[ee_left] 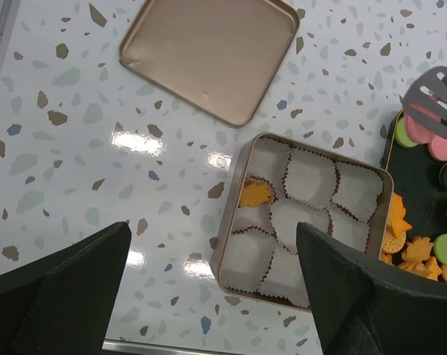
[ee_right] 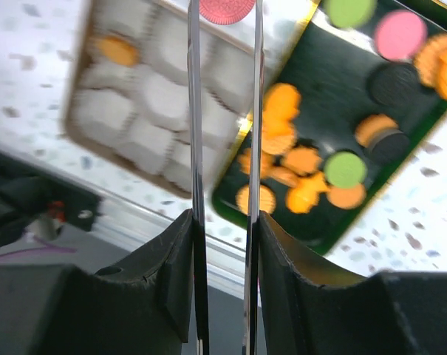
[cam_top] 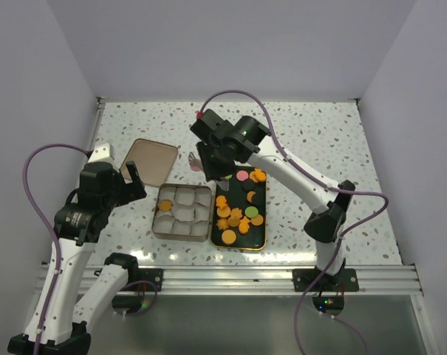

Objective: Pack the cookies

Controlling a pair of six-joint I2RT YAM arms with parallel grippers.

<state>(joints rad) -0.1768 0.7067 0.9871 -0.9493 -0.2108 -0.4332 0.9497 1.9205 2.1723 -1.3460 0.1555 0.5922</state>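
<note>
Find most of the cookies (cam_top: 234, 220) loose on the black tray (cam_top: 236, 190), at 3 o'clock of the square tin (ee_left: 228, 225) in the overhead view: orange rounds and leaf shapes, plus a few pink, green and dark rounds. Inside the tin, just one orange leaf cookie (ee_left: 256, 194), sitting in a white paper cup (ee_left: 309, 177) row at the side away from the tray; nothing visible in the other cups. At 11 o'clock of the tin, apart from it, the lid (ee_left: 208, 55) flat on the desk (ee_left: 75, 111).

Note the right end effector (ee_right: 224, 222) clamped on thin metal tongs (ee_right: 196, 133), fingers pressing both blades from outside. Pinched between the tong tips: a pink round cookie (ee_right: 227, 9), raised near the tin's 1 o'clock corner, by the tray's far end; height above it hard to tell. Note the left end effector (ee_left: 212, 240) spread wide, holding nothing, hovering over the desk at about 10 o'clock of the tin.

Handling, by judgement: light, stiff, brittle, probably crumbly at the rim and smooth enough to swivel between metal tips. Take hold across the full width, edge to edge, as here. Squeeze gently: enough to stop slipping, not enough to crack. Lower well into a cup before letting go, given flimsy paper apt to shift or tip.
</note>
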